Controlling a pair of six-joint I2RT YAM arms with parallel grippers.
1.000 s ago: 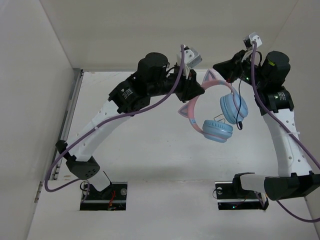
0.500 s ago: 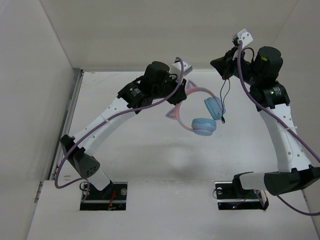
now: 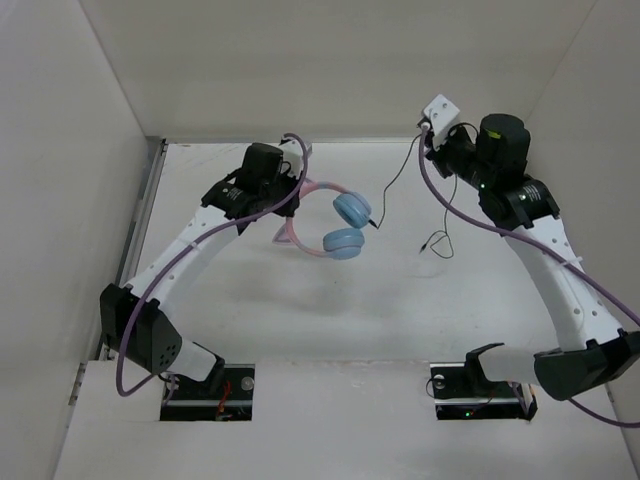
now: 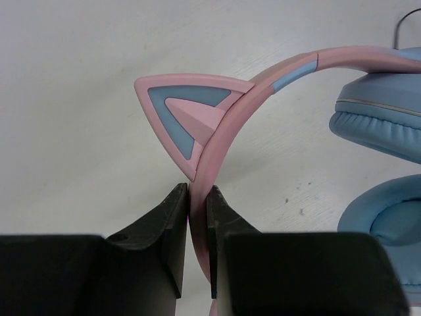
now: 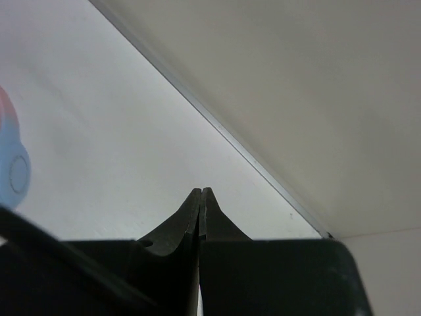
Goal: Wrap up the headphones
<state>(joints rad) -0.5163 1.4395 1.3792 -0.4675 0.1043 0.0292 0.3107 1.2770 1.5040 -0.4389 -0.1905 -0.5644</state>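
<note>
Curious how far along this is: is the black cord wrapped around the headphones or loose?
Loose. The cord stretches from an ear cup across to the right hand, its end dangling free.

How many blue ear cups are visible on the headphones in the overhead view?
2. The farther ear cup and the nearer ear cup are close together, right of the pink headband; none seems hidden.

Headphones (image 3: 349, 210) left of centre, cable (image 3: 397, 174) extending rightward over table (image 3: 300, 310)

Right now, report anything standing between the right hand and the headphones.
Nothing visible does. Only the black cable of the headphones crosses that gap, running from an ear cup to the shut right hand. The left hand clamps the headband.
</note>
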